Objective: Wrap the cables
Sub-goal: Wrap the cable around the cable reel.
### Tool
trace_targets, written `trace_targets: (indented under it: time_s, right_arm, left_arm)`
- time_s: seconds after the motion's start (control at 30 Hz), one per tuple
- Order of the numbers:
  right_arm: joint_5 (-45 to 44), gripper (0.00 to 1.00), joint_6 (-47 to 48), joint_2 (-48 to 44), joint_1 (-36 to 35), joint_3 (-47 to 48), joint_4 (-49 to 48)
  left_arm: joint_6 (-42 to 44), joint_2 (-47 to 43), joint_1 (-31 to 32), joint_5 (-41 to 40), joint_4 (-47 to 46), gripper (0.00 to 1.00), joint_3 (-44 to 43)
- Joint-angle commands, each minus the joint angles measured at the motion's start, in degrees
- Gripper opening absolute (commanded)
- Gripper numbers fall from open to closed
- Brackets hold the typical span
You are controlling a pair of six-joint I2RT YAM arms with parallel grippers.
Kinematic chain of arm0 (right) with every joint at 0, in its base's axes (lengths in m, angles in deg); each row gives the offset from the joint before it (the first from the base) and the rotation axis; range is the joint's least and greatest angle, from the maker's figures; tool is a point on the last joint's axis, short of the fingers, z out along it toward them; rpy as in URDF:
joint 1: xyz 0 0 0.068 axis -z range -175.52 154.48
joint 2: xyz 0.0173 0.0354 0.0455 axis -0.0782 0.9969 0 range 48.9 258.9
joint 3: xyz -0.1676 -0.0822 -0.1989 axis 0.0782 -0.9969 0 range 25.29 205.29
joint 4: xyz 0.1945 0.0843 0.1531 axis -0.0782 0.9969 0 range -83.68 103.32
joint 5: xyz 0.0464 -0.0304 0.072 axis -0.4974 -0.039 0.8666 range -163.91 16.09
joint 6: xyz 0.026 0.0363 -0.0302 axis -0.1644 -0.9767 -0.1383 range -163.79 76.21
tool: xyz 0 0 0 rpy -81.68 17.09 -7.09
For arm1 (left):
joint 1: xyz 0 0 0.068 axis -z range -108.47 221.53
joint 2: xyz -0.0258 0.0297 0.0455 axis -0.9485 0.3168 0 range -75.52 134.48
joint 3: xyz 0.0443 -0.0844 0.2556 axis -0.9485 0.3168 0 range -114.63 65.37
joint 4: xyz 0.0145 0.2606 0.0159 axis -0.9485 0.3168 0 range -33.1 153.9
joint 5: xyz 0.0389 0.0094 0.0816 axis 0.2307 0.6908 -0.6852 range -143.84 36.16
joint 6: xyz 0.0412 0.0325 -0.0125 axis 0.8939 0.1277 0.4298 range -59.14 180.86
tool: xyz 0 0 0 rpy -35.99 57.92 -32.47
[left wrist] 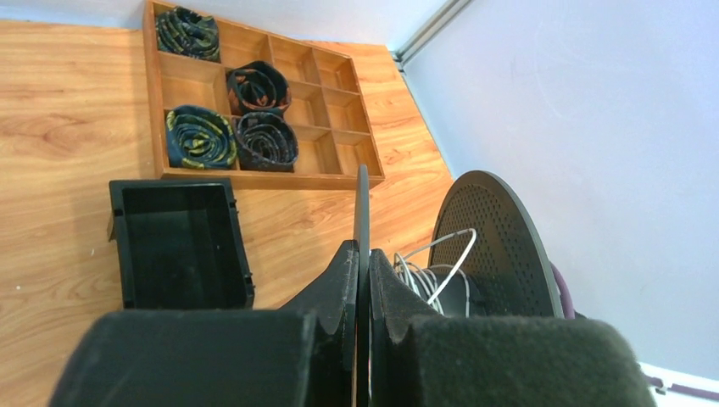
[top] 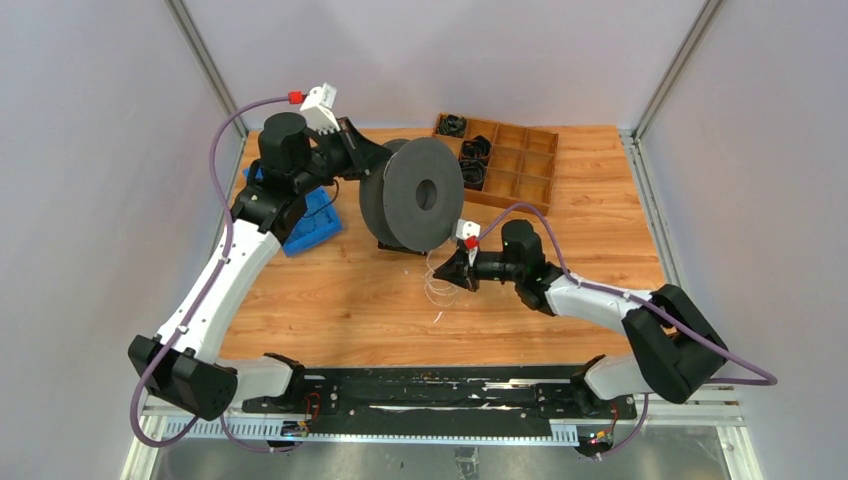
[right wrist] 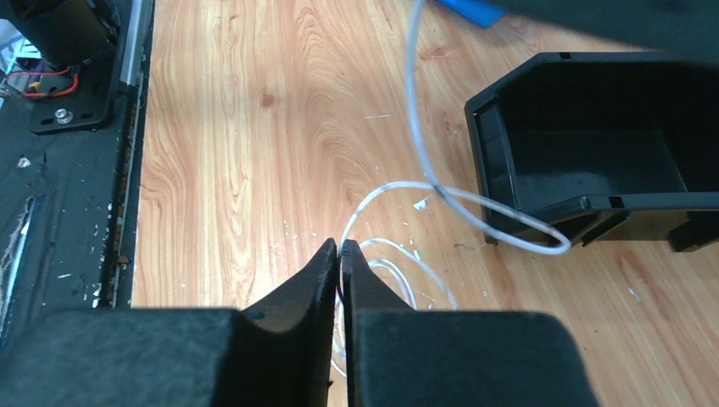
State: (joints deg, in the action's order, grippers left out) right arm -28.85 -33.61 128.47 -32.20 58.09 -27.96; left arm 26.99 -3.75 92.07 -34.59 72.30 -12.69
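Note:
The cable is a thin white wire. Part of it lies in loose loops (top: 437,287) on the wooden table in front of a large black spool (top: 425,195). A few turns sit on the spool's hub (left wrist: 424,275). My left gripper (top: 372,160) is shut on the thin edge of the spool's near flange (left wrist: 363,195) and holds the spool upright. My right gripper (top: 447,270) is low over the loops and shut on the wire. In the right wrist view the wire (right wrist: 492,219) runs up from between the closed fingertips (right wrist: 339,246) toward the spool.
A wooden divided tray (top: 505,203) at the back right holds black and green coiled bundles (left wrist: 202,137). A black open bin (left wrist: 114,237) stands on the table by the spool, also in the right wrist view (right wrist: 585,203). A blue bin (top: 305,225) sits at the left.

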Motion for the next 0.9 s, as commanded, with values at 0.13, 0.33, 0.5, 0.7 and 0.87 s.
trace_targets:
  time_s: [0.13,0.33,0.5,0.7,0.87]
  right_arm:
    - [3.2,0.01,5.6,-2.5,-5.2,1.8,7.8]
    - [7.7,0.01,8.3,-3.4,-10.0,7.5,19.7]
    - [11.4,0.01,9.9,-3.5,-13.5,13.6,28.9]
    - [14.0,0.01,10.4,-2.4,-16.5,24.4,41.3]
    - [12.8,0.01,9.4,1.2,-19.0,32.2,47.8]
  left_arm:
    - [-6.3,0.6,-2.9,-0.1,-4.6,0.00,0.6]
    - [-8.1,1.8,-6.3,-2.7,-3.8,0.00,0.2]
    - [-5.6,2.3,-6.9,-7.9,-1.2,0.00,-0.1]
    - [-2.2,2.4,-6.8,-12.9,0.5,0.00,-0.3]
    - [-3.4,2.3,-6.6,-14.8,1.9,0.00,-0.1]
